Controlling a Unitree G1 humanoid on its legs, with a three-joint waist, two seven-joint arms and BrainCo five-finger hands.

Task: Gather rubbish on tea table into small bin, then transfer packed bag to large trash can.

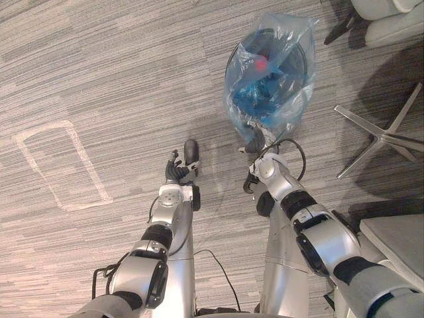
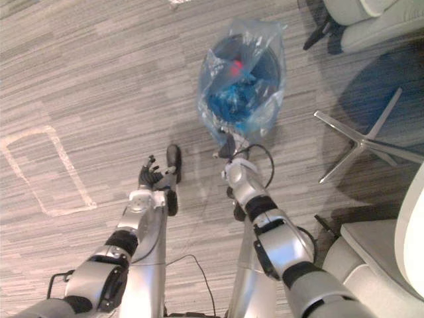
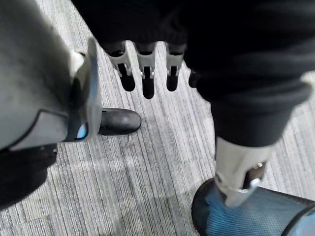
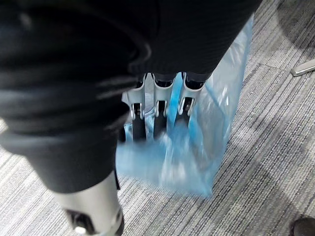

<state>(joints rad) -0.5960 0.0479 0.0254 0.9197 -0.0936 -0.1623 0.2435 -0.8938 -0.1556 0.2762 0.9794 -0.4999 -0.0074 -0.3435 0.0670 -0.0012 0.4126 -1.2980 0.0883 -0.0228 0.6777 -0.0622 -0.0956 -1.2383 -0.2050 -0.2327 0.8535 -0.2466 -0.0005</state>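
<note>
Transfer stage of the rubbish task, seen from the head and both wrists. The right hand (image 1: pixel 255 140) is closing on the near upper edge of the blue plastic bag (image 1: pixel 265 86). In the right wrist view its fingers (image 4: pixel 160 118) curl into the film, which bunches around the dark tips. The bag sits out in front of the robot over the grey carpeted floor (image 1: pixel 99 79) and holds crumpled blue rubbish (image 1: pixel 255 99) and a small red item (image 1: pixel 260 64). A dark round form (image 1: pixel 288 59) shows through the film. This is a bin around the bag; whether the bag's base rests on the floor cannot be told. The left hand (image 1: pixel 177 171) hangs near the right, well apart from the bag, with fingers loosely extended and empty. A silver table base (image 1: pixel 379 136) spreads its legs on the floor near the bag's right side. A taped outline (image 1: pixel 63 165) marks the carpet far to the left.

Judged hazards: the closing hand takes only one side of the thin film, so the load could drag the plastic through the fingers or tear it where the tips press. Whether the mouth is tied cannot be told; if it is open, a tilt or swing could spill the contents. A carry toward the right risks snagging the bag on the table legs.
</note>
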